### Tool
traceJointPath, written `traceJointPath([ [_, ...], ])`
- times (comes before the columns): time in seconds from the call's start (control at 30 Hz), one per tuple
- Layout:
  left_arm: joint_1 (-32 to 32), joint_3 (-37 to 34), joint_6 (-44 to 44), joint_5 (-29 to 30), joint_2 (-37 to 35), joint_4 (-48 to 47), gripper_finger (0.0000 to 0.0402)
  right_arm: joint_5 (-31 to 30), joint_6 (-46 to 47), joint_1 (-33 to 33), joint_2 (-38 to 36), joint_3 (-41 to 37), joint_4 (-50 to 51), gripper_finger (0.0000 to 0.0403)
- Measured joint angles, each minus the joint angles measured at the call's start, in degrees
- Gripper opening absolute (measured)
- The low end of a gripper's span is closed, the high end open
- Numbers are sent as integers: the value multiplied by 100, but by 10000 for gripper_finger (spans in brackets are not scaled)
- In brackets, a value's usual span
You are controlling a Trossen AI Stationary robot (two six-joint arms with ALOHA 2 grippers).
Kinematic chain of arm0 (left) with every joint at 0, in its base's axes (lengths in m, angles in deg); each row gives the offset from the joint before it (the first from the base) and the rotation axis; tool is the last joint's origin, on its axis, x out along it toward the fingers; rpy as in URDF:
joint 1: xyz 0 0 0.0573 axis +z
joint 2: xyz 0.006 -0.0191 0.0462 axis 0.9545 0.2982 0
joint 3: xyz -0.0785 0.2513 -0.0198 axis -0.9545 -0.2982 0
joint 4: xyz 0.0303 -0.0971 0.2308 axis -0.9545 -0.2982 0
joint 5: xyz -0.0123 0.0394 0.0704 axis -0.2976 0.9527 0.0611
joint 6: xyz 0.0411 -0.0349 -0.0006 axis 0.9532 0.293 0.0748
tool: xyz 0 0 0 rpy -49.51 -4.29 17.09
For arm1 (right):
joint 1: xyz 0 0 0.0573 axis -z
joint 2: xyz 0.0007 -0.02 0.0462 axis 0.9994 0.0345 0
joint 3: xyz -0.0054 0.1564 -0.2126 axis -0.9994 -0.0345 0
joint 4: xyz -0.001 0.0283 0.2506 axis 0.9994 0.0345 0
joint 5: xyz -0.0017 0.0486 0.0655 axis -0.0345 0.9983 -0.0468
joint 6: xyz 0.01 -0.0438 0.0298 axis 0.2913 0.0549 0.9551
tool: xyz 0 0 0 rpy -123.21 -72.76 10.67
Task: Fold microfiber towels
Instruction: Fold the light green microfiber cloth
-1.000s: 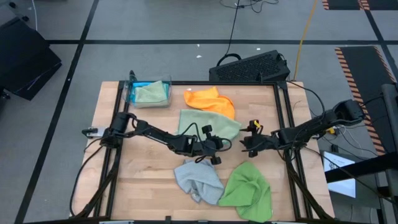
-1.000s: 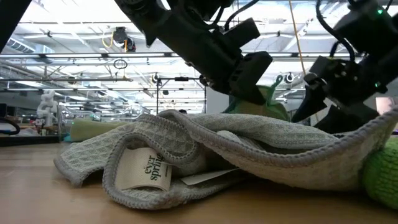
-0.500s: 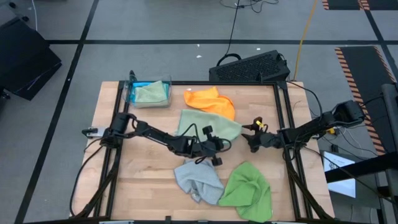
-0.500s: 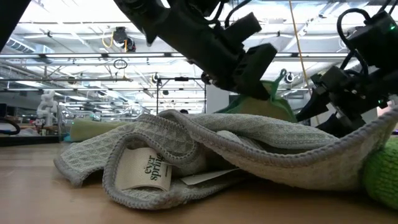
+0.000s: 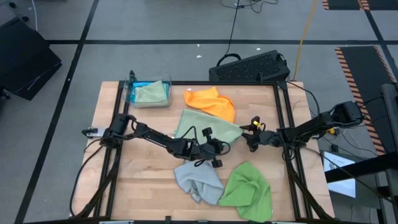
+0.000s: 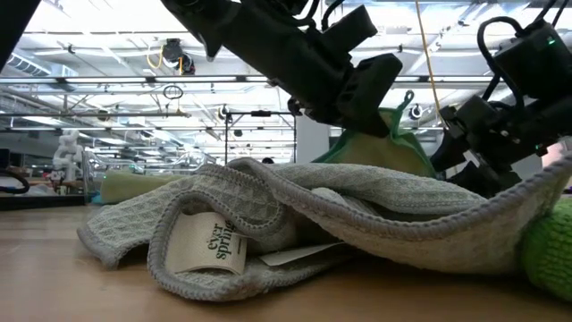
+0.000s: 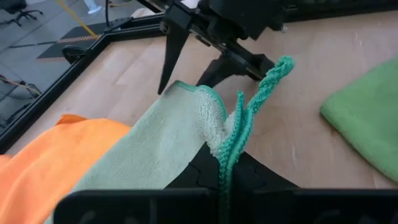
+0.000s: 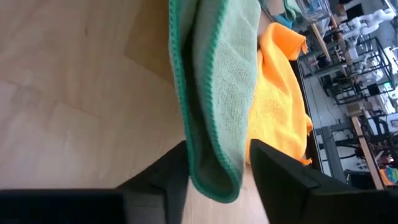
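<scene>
Two claws (image 5: 219, 151) (image 5: 249, 138) flank sage towel (image 5: 208, 124).

A pale wooden table (image 5: 149, 180) stands on grey floor (image 5: 155, 25) crossed by dark lines; a black keyboard (image 5: 249, 67) lies behind; beyond, seemingly a bright workshop under ceiling lights (image 6: 80, 40).

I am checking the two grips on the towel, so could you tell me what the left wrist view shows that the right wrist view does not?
Only the left wrist view shows the left gripper shut on a bunched corner of the sage green towel, the right gripper beyond it, and the bright green towel.

Only the right wrist view shows the towel's other corner lying between the right gripper's fingers, which have not closed on it, and the room beyond the table.

Both show the sage towel, the orange towel and the wooden table.
</scene>
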Motion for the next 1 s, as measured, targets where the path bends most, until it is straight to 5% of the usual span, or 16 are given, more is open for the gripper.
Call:
traceJointPath([
  [0.3,-34,0,100,176,-21,-119,6,1,357,-41,36,79,31,11],
  [0.47,-71,-2,196,439,-428,-700,10,7,788,-299,9,654,593,13],
  [0.8,-120,-2,544,580,-1281,-2066,9,451,2377,-699,1,3021,4496,5],
  [1.0,-54,-4,1762,541,-2013,-2002,10,-117,2124,-705,-242,4300,5608,4],
])
